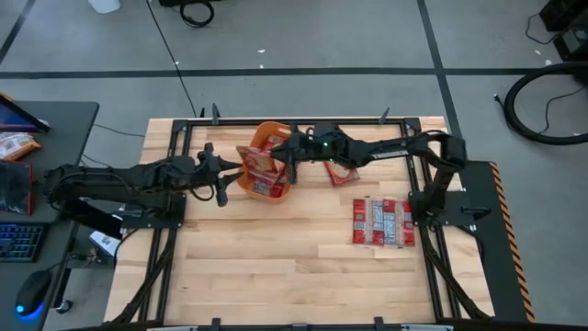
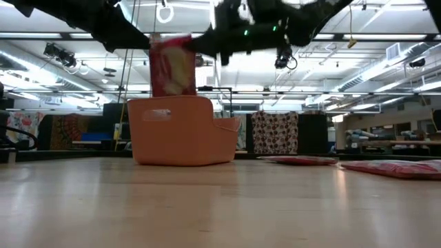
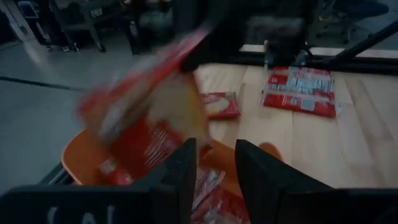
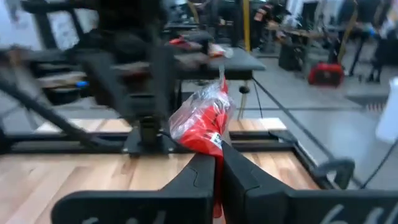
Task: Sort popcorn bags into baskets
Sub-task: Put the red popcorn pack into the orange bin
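Observation:
The orange basket (image 1: 276, 138) (image 2: 182, 134) stands on the table's far middle, with red popcorn bags (image 1: 268, 187) lying inside it. My right gripper (image 1: 288, 153) (image 4: 217, 163) reaches in from the right and is shut on one red popcorn bag (image 1: 257, 162) (image 2: 171, 65), which hangs in the air over the basket. My left gripper (image 1: 227, 178) (image 3: 214, 158) is open, level with the basket's left side and close to it, touching nothing. The held bag (image 3: 140, 112) shows blurred in the left wrist view. My right gripper pinches the popcorn bag by one edge (image 4: 216, 144) between its two fingers, coming roughly level from the table's right. The bag is lifted clear above the basket and stands roughly upright in the low view, its body (image 4: 200, 118) reaching past the fingertips.
A single popcorn bag (image 1: 342, 173) lies flat just right of the basket. Several more bags (image 1: 381, 222) (image 2: 396, 167) lie side by side on the table's right part. Bare wood fills the near half of the table. A desk with a keyboard (image 1: 20, 241) stands beyond the left edge.

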Action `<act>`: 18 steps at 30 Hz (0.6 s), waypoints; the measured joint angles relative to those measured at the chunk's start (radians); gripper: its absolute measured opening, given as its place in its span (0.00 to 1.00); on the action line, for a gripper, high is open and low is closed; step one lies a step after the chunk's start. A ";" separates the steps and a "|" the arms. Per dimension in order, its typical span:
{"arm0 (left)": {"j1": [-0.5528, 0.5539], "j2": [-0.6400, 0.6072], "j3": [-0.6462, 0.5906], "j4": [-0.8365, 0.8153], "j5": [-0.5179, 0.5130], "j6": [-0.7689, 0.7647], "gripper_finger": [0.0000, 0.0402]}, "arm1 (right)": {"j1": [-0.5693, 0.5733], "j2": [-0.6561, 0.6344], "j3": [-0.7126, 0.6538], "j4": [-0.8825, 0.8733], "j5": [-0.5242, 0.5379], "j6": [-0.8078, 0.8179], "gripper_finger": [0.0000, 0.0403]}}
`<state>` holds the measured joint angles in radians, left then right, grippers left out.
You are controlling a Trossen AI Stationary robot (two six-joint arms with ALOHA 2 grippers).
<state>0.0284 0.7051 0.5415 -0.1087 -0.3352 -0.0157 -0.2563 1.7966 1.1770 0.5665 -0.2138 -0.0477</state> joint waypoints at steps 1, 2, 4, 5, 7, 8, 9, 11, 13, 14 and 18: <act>0.000 0.000 0.000 0.000 0.000 -0.007 0.29 | -0.015 0.024 0.000 0.026 -0.001 0.033 0.04; 0.000 0.000 0.000 -0.006 0.000 -0.016 0.29 | -0.032 0.046 0.000 0.040 -0.001 0.072 0.04; 0.000 0.001 0.000 -0.022 0.000 -0.030 0.29 | -0.068 0.080 0.000 0.036 0.015 0.170 0.04; 0.000 0.001 0.000 -0.030 0.000 -0.034 0.29 | -0.086 0.097 0.000 0.035 0.023 0.212 0.05; 0.000 0.001 0.000 -0.052 0.000 -0.052 0.29 | -0.123 0.117 0.000 -0.010 0.026 0.248 0.06; 0.000 0.001 0.000 -0.059 0.000 -0.057 0.29 | -0.140 0.124 0.000 -0.041 0.027 0.250 0.08; 0.000 0.001 0.000 -0.070 0.000 -0.064 0.29 | -0.155 0.129 0.000 -0.066 0.031 0.246 0.10; 0.000 0.001 0.000 -0.091 0.000 -0.079 0.29 | -0.180 0.126 0.000 -0.128 0.030 0.232 0.15; 0.000 0.001 0.000 -0.109 0.000 -0.084 0.29 | -0.199 0.118 -0.001 -0.165 0.027 0.222 0.21; 0.000 0.002 0.000 -0.112 0.000 -0.084 0.29 | -0.208 0.107 -0.001 -0.198 0.018 0.214 0.25; 0.000 0.001 0.000 -0.116 0.000 -0.087 0.29 | -0.223 0.054 -0.001 -0.280 -0.009 0.169 0.38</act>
<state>0.0282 0.7063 0.5415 -0.2250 -0.3349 -0.1022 -0.4797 1.8505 1.1759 0.2861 -0.2230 0.1214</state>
